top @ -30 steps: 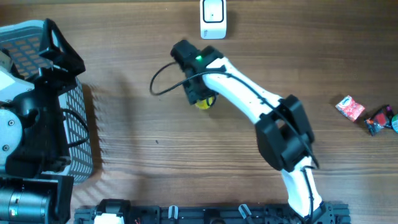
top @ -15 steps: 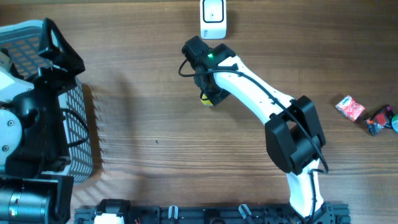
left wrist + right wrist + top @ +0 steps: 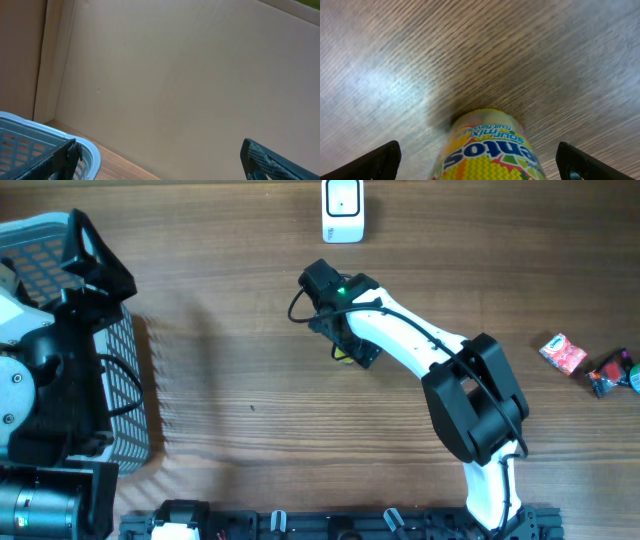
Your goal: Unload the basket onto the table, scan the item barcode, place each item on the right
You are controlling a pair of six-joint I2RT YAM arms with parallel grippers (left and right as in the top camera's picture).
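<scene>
The item is a yellow Mentos sour-mix bottle point(image 3: 487, 150). It sits between the wide-apart fingers of my right gripper point(image 3: 480, 162), with a clear gap on each side, and its far end rests on the wood. From overhead only a yellow sliver of the bottle point(image 3: 343, 359) shows under the right gripper point(image 3: 347, 345), mid-table. The white scanner point(image 3: 342, 210) stands at the table's far edge, above the gripper. My left gripper point(image 3: 162, 162) is open and empty, held high beside the basket, pointing at a beige wall; overhead it is at the left point(image 3: 100, 265).
A light blue mesh basket point(image 3: 130, 380) stands at the left edge, its rim point(image 3: 85, 150) near the left fingers. A red packet point(image 3: 563, 353) and dark wrapped items point(image 3: 610, 372) lie at the far right. A black cable point(image 3: 300, 305) loops off the right wrist.
The right arm carried the bottle up toward the scanner, then shifted down and right. Its jaws have sprung wide and let go of the bottle. The left arm has not moved.
</scene>
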